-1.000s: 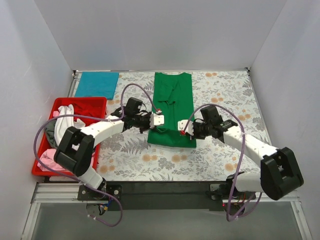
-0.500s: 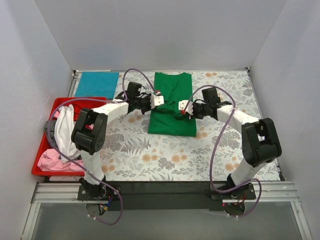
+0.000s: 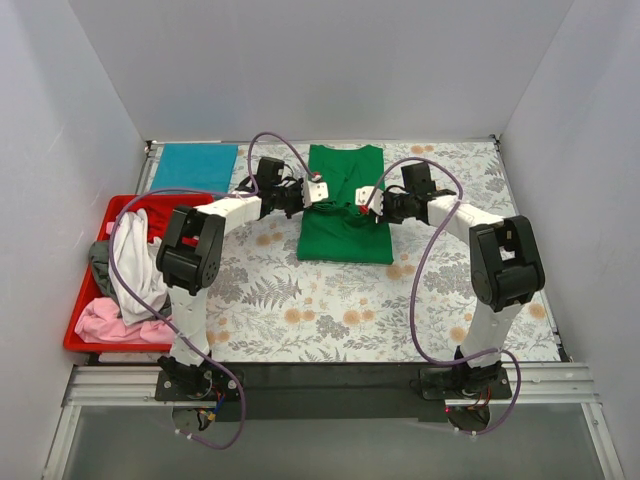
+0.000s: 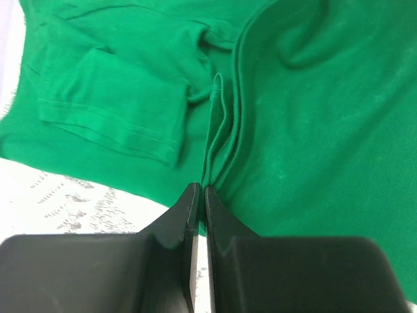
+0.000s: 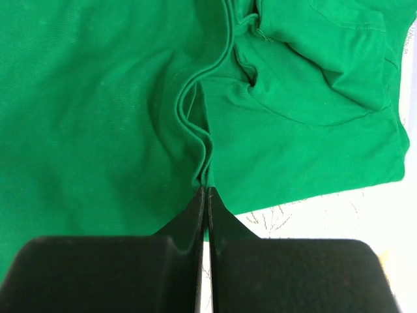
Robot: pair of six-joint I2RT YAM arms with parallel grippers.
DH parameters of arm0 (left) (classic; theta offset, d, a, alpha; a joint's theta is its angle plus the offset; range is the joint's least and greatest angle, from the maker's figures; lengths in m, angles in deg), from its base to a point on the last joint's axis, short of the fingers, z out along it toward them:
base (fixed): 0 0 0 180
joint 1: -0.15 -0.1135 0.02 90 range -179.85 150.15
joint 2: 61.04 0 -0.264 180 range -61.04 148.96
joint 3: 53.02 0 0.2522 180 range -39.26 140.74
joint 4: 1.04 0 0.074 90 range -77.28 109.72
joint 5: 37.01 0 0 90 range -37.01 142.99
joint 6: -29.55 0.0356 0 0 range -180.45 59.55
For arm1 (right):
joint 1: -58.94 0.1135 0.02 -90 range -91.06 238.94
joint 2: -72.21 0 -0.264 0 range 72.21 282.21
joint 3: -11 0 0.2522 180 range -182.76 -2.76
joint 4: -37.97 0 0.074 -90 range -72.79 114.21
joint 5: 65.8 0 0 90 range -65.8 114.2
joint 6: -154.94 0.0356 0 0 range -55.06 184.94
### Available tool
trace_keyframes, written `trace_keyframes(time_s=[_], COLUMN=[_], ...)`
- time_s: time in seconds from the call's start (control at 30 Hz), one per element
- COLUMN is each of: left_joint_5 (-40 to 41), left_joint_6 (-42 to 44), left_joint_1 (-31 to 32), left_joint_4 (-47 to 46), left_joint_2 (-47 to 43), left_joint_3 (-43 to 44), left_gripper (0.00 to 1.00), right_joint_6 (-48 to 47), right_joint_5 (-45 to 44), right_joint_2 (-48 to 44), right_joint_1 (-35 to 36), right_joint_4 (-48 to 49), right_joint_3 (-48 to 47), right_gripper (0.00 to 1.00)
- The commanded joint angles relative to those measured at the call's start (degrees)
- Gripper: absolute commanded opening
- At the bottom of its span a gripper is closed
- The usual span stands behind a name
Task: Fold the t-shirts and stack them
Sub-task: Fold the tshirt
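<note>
Both the left end effector [image 4: 199,189] and right end effector [image 5: 205,190] pinched tight on gathered edges of the green t-shirt [image 3: 345,228], teal t-shirt [image 3: 193,168] folded flat to its left, more shirts [image 3: 130,265] apparently heaped in a red tray [image 3: 100,345] further left.

Left arm [image 3: 230,208]: we hold it reached far forward and angled inward. Left gripper [image 3: 318,190]: jaws pressed together, pinching a fold of the green t-shirt [image 3: 345,235] at their tips. Right arm [image 3: 465,215]: we mirror the left, forward and inward. Right gripper [image 3: 365,197]: jaws likewise pressed together on a fold; our two grippers face each other, near but apart
</note>
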State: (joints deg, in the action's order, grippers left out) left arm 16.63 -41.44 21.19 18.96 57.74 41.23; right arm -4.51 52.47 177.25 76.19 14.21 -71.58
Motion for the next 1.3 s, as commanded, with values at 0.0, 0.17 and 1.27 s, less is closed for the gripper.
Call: trace_keyframes(time_s=[0.0,0.17,1.27], left_joint_5=[-0.5,-0.2,3.0], left_joint_6=[0.4,0.2,-29.1], left_joint_1=[-0.6,-0.8,-3.7], left_joint_4=[-2.9,-4.0,0.0], left_joint_2=[-0.7,0.6,-12.2], left_joint_3=[2.2,3.0,2.0], left_gripper=[0.00,0.00,0.50], right_joint_6=[-1.2,-1.2,28.3], right_joint_5=[1.3,0.9,0.3], right_joint_2=[0.8,2.6,-4.7], right_joint_1=[-0.3,-0.4,-2.3], right_joint_4=[2.2,2.8,-6.5], right_joint_3=[-2.8,-4.1,-11.1], right_gripper=[0.01,0.01,0.47])
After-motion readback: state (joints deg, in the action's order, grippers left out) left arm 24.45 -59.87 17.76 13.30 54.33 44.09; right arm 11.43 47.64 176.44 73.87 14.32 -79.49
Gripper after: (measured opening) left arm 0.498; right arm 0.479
